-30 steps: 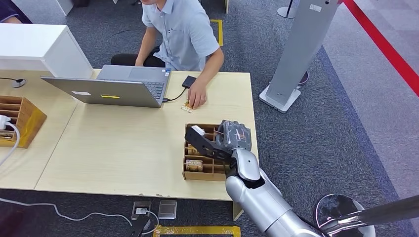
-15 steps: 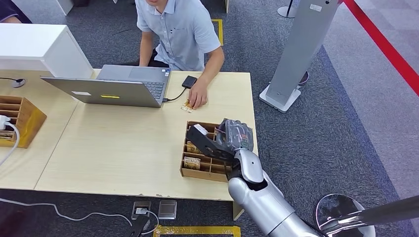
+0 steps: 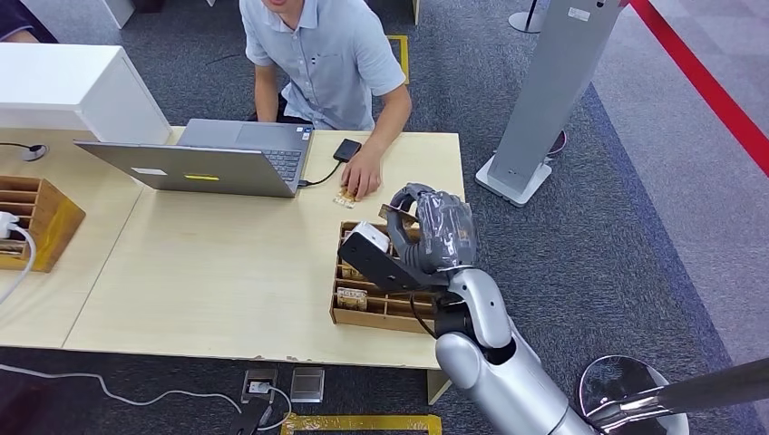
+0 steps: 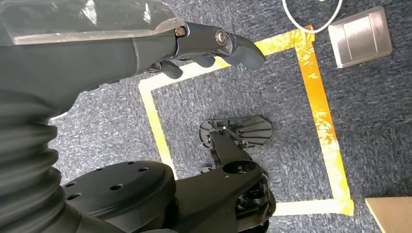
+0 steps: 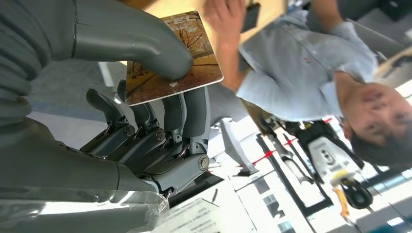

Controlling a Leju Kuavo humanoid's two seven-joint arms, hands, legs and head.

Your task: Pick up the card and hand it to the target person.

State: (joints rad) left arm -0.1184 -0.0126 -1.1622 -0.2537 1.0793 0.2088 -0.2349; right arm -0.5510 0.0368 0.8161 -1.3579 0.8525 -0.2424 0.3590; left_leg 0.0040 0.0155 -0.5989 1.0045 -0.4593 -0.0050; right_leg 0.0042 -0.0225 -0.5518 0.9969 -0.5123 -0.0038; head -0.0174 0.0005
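The card (image 5: 172, 56) is pinched in the right hand (image 3: 426, 237), thumb pressed on its printed face and the darker fingers (image 5: 187, 114) backing it from behind, so the hand is grasping it. In the right wrist view it sits in the upper middle of the frame, a brown and gold picture card with most of its far edge sticking free past the thumb. In the head view the hand is right of centre, raised over the wooden box (image 3: 376, 308) of small compartments at the table's (image 3: 227, 263) near right corner.

The card looks thin, light and stiff, with a smooth face that could slide under the thumb; it will likely flex a little but not fold. The hold is best kept near the one edge, as now, leaving the free end for someone to take.

The person (image 3: 326, 59) sits at the upper middle of the head view, with a hand (image 3: 361, 174) resting on the table beside a laptop (image 3: 204, 163), just above the box. The handover, I judge, needs a short reach forward toward that hand.

The left hand (image 4: 214, 46) hangs above grey carpet and yellow floor tape (image 4: 318, 107), its fingers loosely curled with nothing in them.
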